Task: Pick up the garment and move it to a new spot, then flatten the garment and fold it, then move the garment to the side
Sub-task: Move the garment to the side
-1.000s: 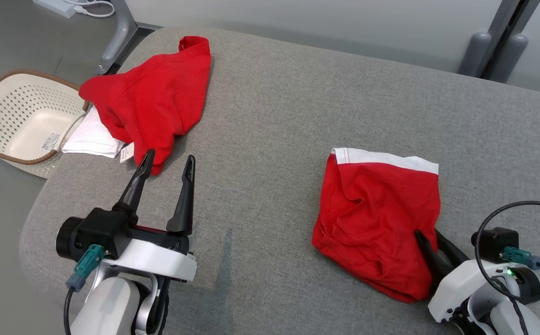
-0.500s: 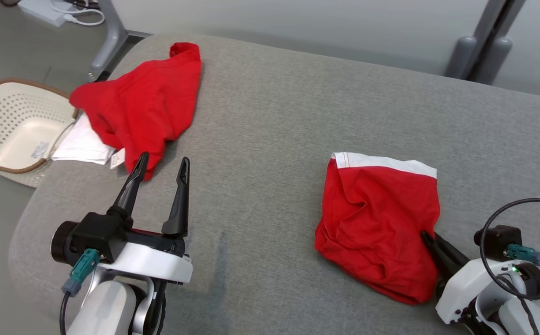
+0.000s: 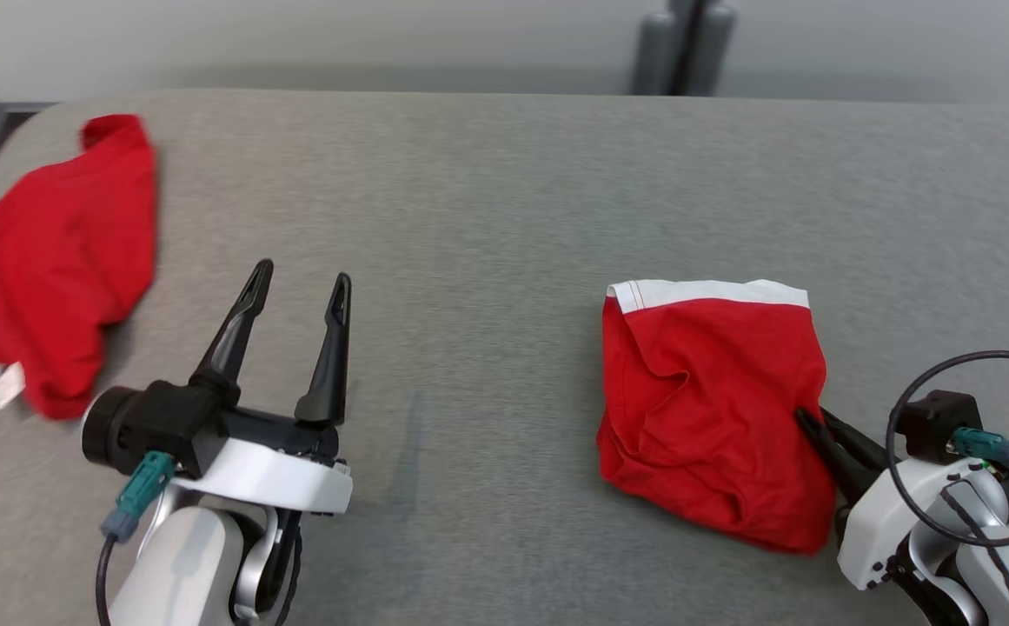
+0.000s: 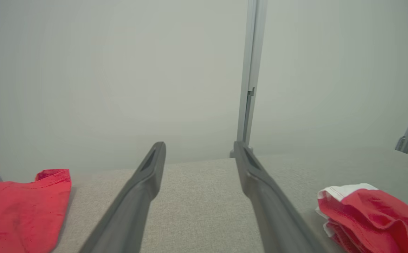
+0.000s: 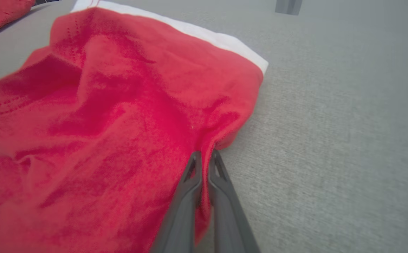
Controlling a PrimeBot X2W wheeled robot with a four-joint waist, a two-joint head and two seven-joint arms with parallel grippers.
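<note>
At my far left a loose red cloth (image 3: 43, 261) lies crumpled on the grey bench (image 3: 487, 217), a bit of white showing at its lower edge. My left pincer (image 3: 304, 272) hovers just beside it, fingers spread wide and holding nothing, above bare bench. Well to the right lies the garment (image 3: 704, 391), folded into a rumpled red bundle with a white band along its far edge. My right pincer (image 3: 810, 419) comes in low from the near right, its fingers pressed together and pinching a fold of red fabric at the garment's right edge.
</note>
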